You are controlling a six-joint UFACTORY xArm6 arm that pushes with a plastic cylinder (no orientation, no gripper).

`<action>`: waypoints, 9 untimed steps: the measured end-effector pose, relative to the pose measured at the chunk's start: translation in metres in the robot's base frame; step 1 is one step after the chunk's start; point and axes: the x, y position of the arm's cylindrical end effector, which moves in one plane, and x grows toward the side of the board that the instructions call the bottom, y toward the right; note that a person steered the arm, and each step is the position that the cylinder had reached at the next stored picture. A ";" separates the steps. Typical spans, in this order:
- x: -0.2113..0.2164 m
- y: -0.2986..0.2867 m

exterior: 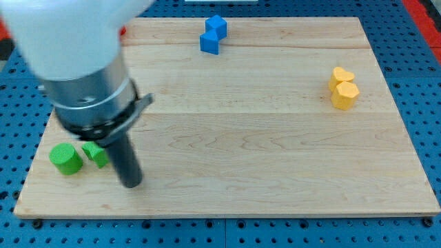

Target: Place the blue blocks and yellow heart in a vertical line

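Observation:
Two blue blocks touch each other at the view's top centre: an upper one (pixel 216 25) and a lower one (pixel 209 43) just down-left of it. A yellow heart (pixel 345 95) lies at the view's right, touching a second yellow block (pixel 340 77) just below it. My tip (pixel 131 183) rests on the board at the view's bottom left, far from the blue and yellow blocks. It stands just right of a green block (pixel 96 153).
A green cylinder (pixel 65 159) lies left of the green block near the wooden board's (pixel 262 151) bottom-left corner. A bit of red (pixel 124 31) shows at the arm's edge, top left. The arm's grey and white body hides the board's upper left.

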 end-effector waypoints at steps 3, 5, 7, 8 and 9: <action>-0.059 0.234; -0.153 0.410; -0.203 0.317; -0.184 0.347; -0.218 0.259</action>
